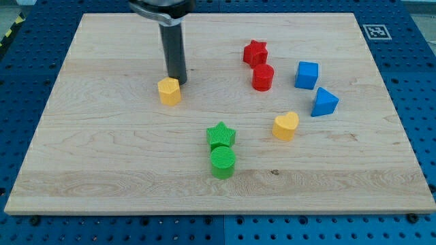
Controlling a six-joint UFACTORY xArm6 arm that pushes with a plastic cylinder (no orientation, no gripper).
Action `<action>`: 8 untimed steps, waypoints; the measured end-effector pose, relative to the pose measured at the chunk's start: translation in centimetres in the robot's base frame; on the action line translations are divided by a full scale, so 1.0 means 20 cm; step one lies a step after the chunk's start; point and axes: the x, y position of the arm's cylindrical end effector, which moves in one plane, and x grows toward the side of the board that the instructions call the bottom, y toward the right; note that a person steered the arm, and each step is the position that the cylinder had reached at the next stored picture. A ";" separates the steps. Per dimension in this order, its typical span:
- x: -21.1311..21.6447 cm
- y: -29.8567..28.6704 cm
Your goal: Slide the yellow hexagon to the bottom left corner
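Observation:
The yellow hexagon (169, 91) sits on the wooden board (95, 156), left of the middle and in the upper half. My tip (178, 82) is the lower end of a dark rod that comes down from the view's top. It stands just above and slightly to the right of the yellow hexagon, touching or nearly touching its upper right side. The board's bottom left corner (17, 204) lies far down and to the left of the hexagon.
A green star (221, 135) and a green cylinder (223, 162) sit at the lower middle. A yellow heart (286, 126) lies to their right. A red star (255, 52), a red cylinder (263, 77), a blue cube (306, 75) and a blue triangle (324, 102) stand at the upper right.

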 end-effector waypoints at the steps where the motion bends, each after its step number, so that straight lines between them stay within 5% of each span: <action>1: 0.07 -0.09; 8: 0.33 -0.02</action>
